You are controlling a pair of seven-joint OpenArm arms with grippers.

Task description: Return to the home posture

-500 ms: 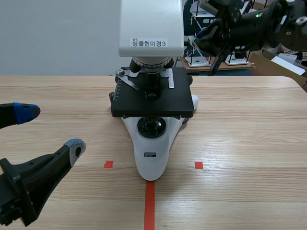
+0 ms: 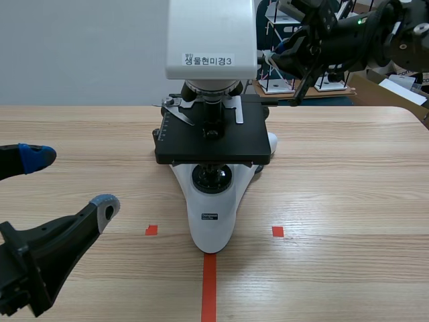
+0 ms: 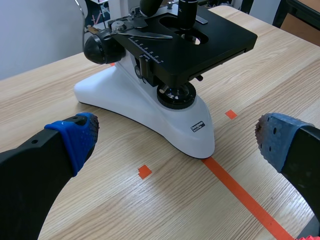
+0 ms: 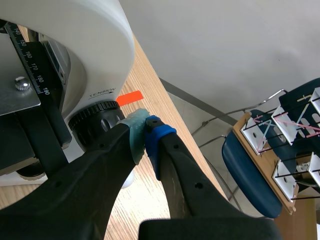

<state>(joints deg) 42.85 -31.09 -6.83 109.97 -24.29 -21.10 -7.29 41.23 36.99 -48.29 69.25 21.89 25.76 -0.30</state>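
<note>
One microscope (image 2: 212, 221) stands ahead of the left gripper (image 2: 70, 180).

I logged the left gripper (image 2: 70, 180) held low on its own side, fingers spread wide. The right arm (image 2: 362, 30) stood raised high, and the right gripper (image 4: 146, 136) had its pads pressed together, gripping nothing.

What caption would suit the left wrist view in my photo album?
Open left gripper poised before a white microscope standing on a wooden table.
</note>
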